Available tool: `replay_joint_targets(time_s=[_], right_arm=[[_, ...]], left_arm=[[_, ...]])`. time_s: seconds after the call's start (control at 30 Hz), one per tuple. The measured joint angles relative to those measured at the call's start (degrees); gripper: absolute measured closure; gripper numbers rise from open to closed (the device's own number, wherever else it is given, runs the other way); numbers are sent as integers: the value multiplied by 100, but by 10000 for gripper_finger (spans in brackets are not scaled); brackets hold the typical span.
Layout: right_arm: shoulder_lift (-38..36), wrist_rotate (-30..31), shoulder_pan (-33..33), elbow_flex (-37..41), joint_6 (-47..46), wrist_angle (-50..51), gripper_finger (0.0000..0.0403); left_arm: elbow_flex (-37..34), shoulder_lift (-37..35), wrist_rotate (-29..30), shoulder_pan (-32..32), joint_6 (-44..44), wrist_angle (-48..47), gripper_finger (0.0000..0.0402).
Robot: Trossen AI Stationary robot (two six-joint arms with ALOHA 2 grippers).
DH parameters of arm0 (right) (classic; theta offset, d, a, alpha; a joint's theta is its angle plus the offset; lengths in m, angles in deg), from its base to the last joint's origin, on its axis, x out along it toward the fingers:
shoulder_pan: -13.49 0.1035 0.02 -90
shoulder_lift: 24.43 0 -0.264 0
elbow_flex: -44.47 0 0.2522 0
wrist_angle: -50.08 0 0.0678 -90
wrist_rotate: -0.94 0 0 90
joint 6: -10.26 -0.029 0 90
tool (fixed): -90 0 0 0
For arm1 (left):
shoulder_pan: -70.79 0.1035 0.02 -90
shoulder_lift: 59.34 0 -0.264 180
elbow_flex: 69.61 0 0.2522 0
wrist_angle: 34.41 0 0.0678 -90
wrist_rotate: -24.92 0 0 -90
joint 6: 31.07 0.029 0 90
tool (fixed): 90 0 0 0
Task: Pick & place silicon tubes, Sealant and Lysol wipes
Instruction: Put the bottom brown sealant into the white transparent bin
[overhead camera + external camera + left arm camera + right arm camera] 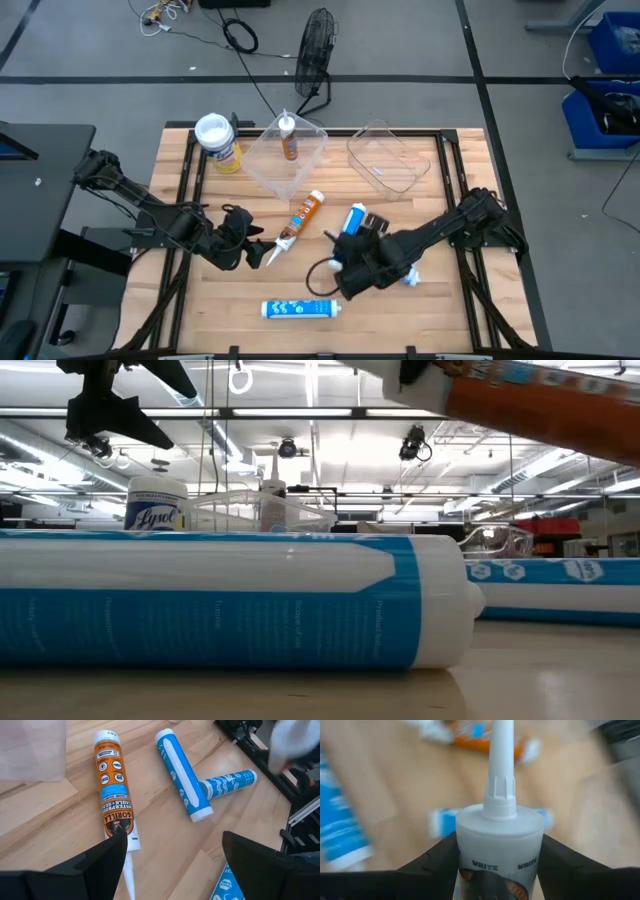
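Note:
My right gripper (497, 847) is shut on an orange-brown sealant tube (530, 405) with a white nozzle, lifted above the table's near right part (352, 268). My left gripper (172, 855) is open and empty. It hovers over the nozzle end of an orange tube (114, 785) that lies flat on the table (300, 222). Blue-and-white tubes lie flat on the table, one (352, 220) near its middle and one (300, 309) near its front edge. The yellow Lysol canister (218, 142) stands upright at the far left. Another orange tube (288, 138) stands in a clear bin (270, 165). My right gripper pinches the tube's round body just behind its white shoulder (500, 832), one finger on each side. The nozzle (501, 750) points forward past the fingertips. The tube is lifted clear of the table and lies nearly level in the low view.
A second clear bin (388, 160) stands at the far right, with nothing in it. A further blue tube (227, 784) lies to the right of the middle one. Black rails (190, 160) run along the table's sides. A fan (315, 50) and cables lie on the floor beyond.

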Motion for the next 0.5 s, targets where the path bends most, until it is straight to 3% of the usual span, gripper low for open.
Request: replay_joint_targets(time_s=[0.17, 0.33, 0.5], right_arm=[[-260, 985, -243, -369, 101, 405, 193], [-681, 1385, -540, -372, 19, 432, 193], [-1031, 1832, -718, -372, 92, -216, 193]], left_arm=[[2, 0, 0, -2, 5, -1, 71], [2, 0, 0, -2, 13, -4, 71], [2, 0, 0, -2, 49, 70, 71]])
